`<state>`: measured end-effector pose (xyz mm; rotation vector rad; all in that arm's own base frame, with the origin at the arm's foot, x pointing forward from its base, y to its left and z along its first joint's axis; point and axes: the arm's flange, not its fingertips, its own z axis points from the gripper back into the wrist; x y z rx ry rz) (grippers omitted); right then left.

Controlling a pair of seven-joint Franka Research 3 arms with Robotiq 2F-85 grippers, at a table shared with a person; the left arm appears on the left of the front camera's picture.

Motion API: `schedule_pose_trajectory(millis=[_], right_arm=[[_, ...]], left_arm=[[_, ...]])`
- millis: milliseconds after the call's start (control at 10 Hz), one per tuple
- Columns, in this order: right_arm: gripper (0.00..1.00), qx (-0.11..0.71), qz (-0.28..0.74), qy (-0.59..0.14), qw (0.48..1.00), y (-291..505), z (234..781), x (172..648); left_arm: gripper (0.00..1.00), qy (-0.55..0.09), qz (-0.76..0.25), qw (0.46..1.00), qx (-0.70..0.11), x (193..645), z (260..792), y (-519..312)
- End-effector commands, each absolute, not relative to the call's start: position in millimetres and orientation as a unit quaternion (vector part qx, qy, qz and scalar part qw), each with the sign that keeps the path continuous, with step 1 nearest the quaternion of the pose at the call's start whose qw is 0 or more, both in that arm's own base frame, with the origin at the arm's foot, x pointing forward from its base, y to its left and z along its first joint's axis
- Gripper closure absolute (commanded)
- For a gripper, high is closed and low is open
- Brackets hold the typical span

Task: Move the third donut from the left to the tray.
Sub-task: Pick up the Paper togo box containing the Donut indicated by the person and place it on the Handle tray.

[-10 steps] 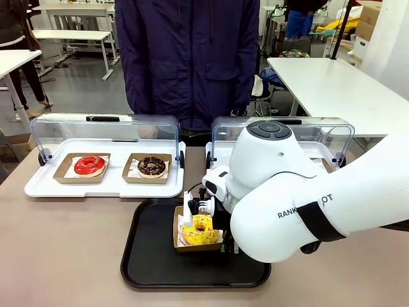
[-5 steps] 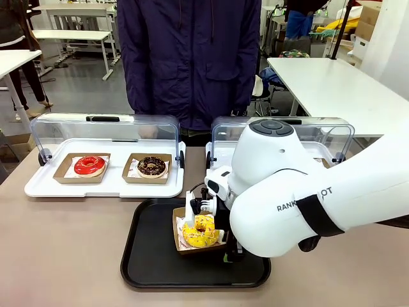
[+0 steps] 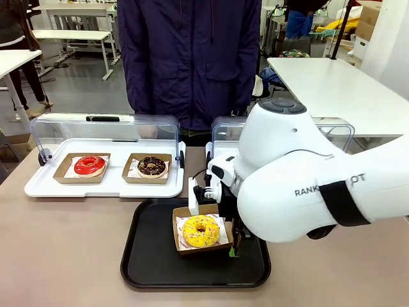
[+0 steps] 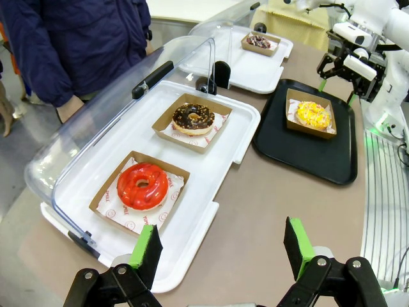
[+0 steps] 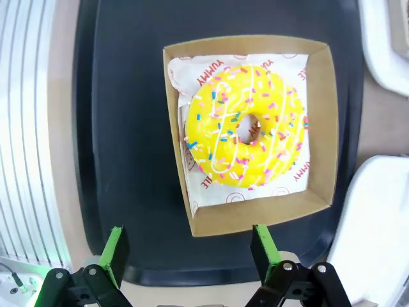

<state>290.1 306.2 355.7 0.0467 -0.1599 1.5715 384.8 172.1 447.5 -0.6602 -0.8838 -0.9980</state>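
One relation matters most: yellow-iced donut [image 5: 245, 131] in its square cardboard holder [image 5: 317, 121] lying flat on the black tray [image 3: 150, 256], just ahead of the right gripper [image 5: 190, 251] and between the lines of its two green pads. Right gripper spread wide, pinching nothing, pads clear of the cardboard on both sides; seen from the front [image 3: 217, 217] tucked under the bulky white right arm [image 3: 307, 185], close above the holder's near-right corner. Holder roughly square, so no real long axis; turned slightly against the tray's edges. Donut [image 3: 200, 231] apart from any finger, resting near the tray's middle. By the look of it, placement done; judged next: a straight lift away, with little to snag.

Left gripper [image 4: 220, 249] well apart, also spread and empty, hovering over the near end of the white display tray [image 4: 211, 211] that carries the red-iced donut [image 4: 142, 186] and a chocolate donut [image 4: 193, 118]. Right arm plainly the nearer to the yellow donut [image 4: 312, 114].

Hard to make out: right fingertips mostly covered by the arm's housing in the front view, so exact clearance from the holder's rim unclear there. Second lidded display tray [image 3: 223, 150] largely blocked by the same arm; contents readable from the left wrist as one dark donut [image 4: 258, 41], small and far off. Person [image 3: 188, 57] standing at the far side, a hand visible beside the display tray's lid.
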Motion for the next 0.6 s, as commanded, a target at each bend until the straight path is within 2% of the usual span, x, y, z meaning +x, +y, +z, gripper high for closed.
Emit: schedule_pose_trajectory(millis=[0, 300, 500], right_arm=[[0.00, 0.030, 0.718, -0.075, 0.691, 301.4, 379.6, 288.0], [0.00, 0.043, 0.726, -0.080, 0.682, 300.0, 390.6, 289.6], [0.00, 0.020, 0.715, -0.076, 0.695, 304.7, 383.8, 286.6]], left_arm=[[0.00, -0.403, -0.458, 0.733, -0.301, 383.3, 449.0, 171.5], [0.00, -0.403, -0.458, 0.733, -0.301, 383.3, 449.0, 171.5], [0.00, -0.403, -0.458, 0.733, -0.301, 383.3, 449.0, 171.5]])
